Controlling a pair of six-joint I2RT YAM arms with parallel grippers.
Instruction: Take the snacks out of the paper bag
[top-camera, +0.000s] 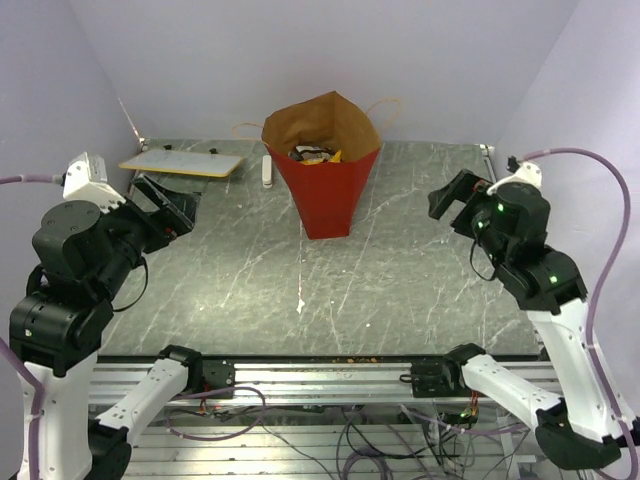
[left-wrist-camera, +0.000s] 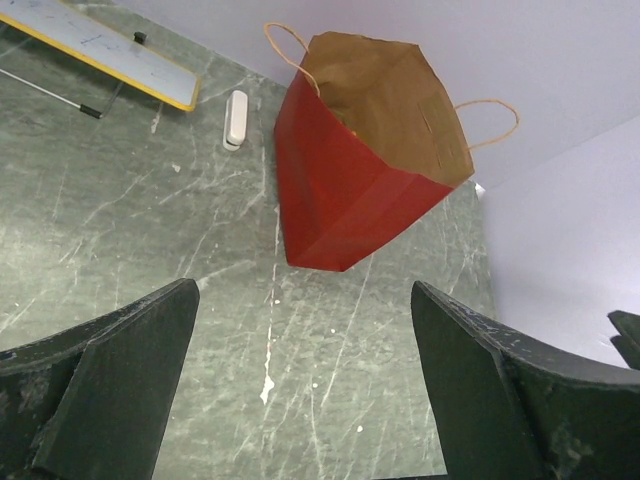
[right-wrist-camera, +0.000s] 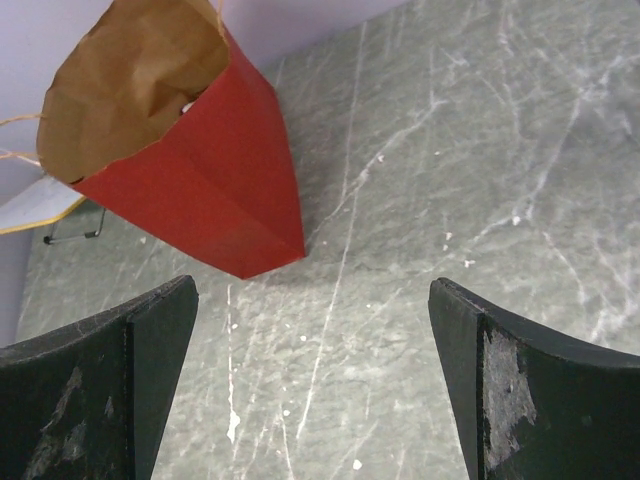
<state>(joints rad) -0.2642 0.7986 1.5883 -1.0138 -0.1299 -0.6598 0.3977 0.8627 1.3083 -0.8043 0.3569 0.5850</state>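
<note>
Red paper bag (top-camera: 325, 190) stands upright, open; snacks (top-camera: 316, 154) inside

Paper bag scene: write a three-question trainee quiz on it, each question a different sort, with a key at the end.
1. True or false: the paper bag stands upright with its mouth open.
2. Pick one. The snacks are: A) beside the bag, B) inside the bag, C) under the bag.
3. Fill in the blank: the left gripper and the right gripper are both ____ and hold nothing.

Key: 1 true; 2 B; 3 open.
</note>
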